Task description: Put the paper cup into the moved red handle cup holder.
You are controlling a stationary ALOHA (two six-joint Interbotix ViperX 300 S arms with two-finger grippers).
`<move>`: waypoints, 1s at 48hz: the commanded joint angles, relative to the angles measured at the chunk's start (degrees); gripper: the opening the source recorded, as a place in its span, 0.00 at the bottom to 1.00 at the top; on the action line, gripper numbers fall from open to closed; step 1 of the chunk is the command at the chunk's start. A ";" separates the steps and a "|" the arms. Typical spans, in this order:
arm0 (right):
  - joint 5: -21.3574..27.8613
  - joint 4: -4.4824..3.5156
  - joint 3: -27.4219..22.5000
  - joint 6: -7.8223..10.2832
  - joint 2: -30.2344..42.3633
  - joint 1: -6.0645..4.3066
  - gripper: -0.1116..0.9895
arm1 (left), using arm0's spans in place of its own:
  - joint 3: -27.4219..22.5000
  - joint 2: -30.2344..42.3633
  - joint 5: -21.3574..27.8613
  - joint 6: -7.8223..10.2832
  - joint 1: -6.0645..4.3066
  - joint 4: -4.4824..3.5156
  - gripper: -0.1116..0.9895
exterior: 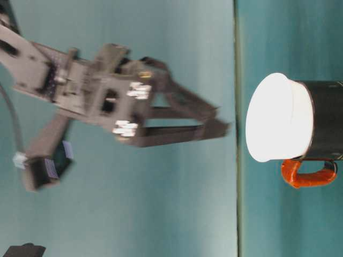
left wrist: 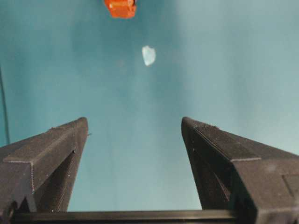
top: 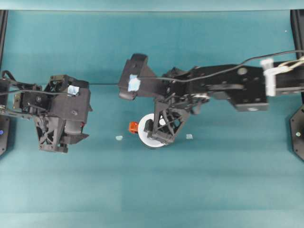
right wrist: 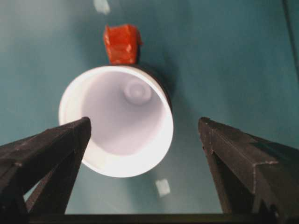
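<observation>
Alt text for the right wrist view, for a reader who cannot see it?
A white paper cup sits inside the black red handle cup holder on a teal table, its orange-red handle pointing away from the camera. The right gripper hangs above, jaws open and empty on either side.

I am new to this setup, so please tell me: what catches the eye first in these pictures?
The bright white paper cup stands out, seated in the black red handle cup holder near the table's middle. Above it, the right tool is open and apart from the cup. The left tool, also open, is off to the left.
</observation>
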 commanded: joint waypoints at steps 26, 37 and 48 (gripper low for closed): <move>-22.24 0.00 14.33 -2.72 -21.53 0.44 0.80 | -0.35 -1.49 -0.26 -0.09 -0.44 0.09 0.86; -30.59 0.09 19.25 -2.72 -26.19 1.05 0.80 | -0.35 -1.58 -0.26 -0.09 -0.53 0.09 0.86; -30.85 0.09 20.48 -2.81 -27.51 1.58 0.80 | -0.44 -1.58 -0.26 0.00 -0.53 0.09 0.86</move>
